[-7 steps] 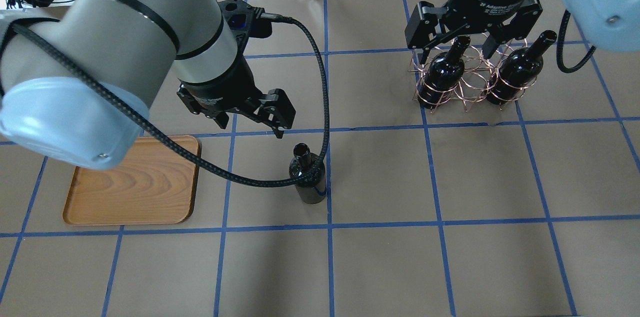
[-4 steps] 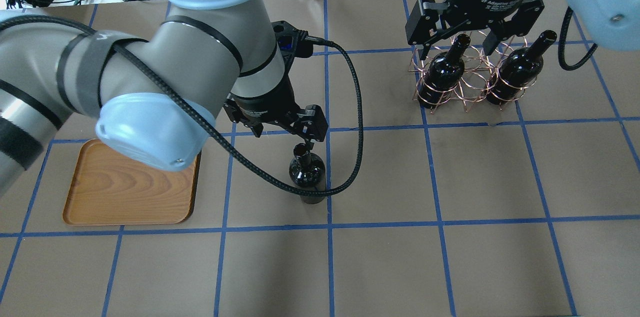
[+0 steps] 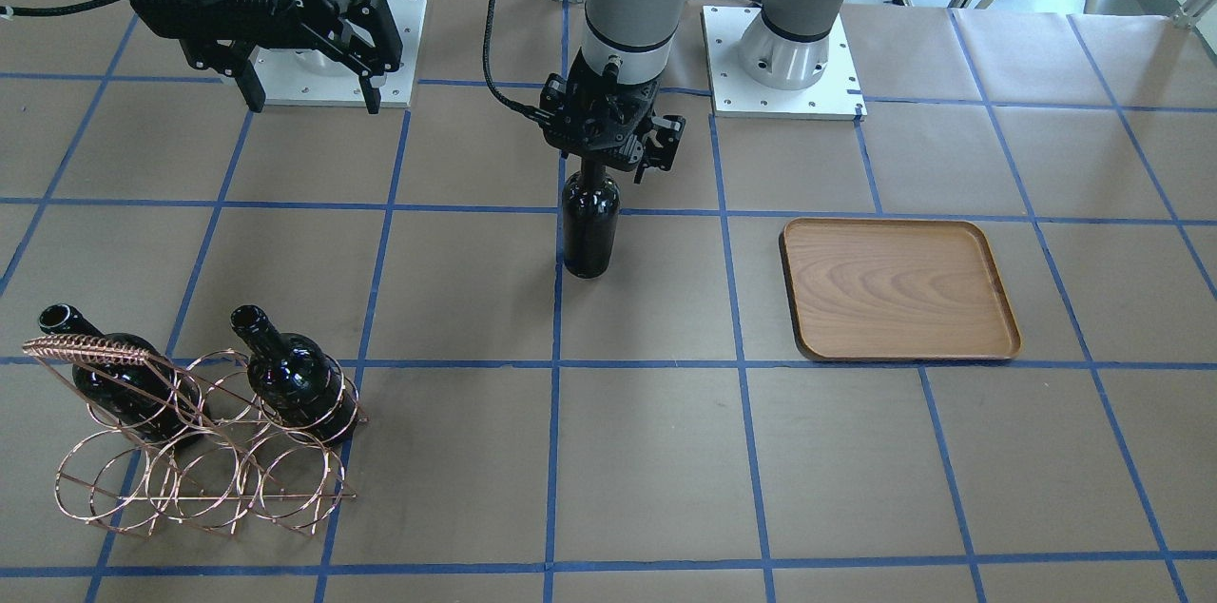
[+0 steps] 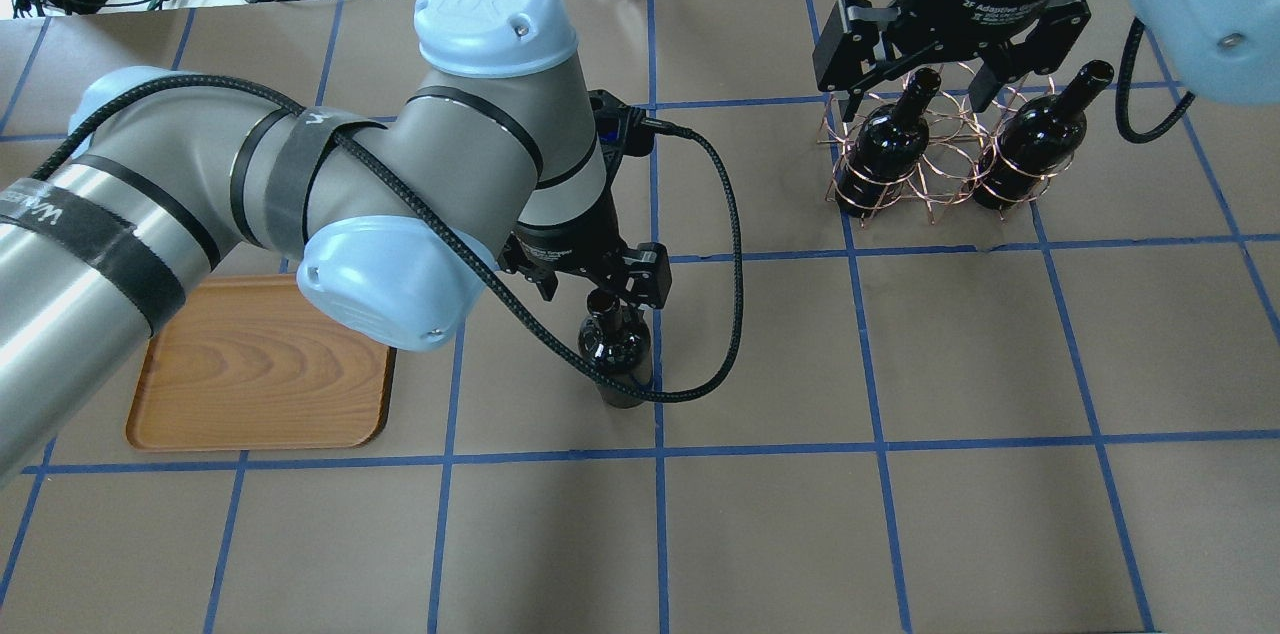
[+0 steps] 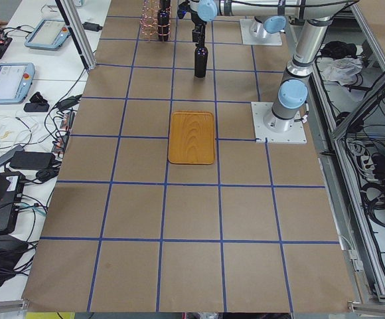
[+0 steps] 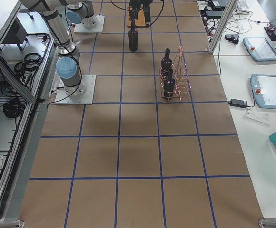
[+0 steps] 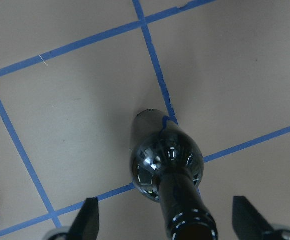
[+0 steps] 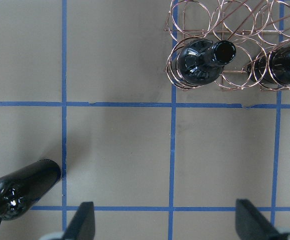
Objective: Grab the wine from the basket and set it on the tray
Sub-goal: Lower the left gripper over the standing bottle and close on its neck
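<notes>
Marks the pickup step: brackets the neck of the upright wine bottle (image 3: 589,232) with the left pincer (image 7: 167,220), fingers (image 7: 89,220) spread wide, not clamped. Puts that bottle on the worktop (image 3: 666,470) at centre frame in the front view, well apart from the wooden tray (image 3: 894,289) at centre right. Shows the right pincer (image 3: 314,94) likewise spread, off to the side of the wire basket (image 3: 190,470) with two more bottles (image 3: 290,375) inside. Calls next for closing on the neck, lifting straight, then carrying across to the tray.
</notes>
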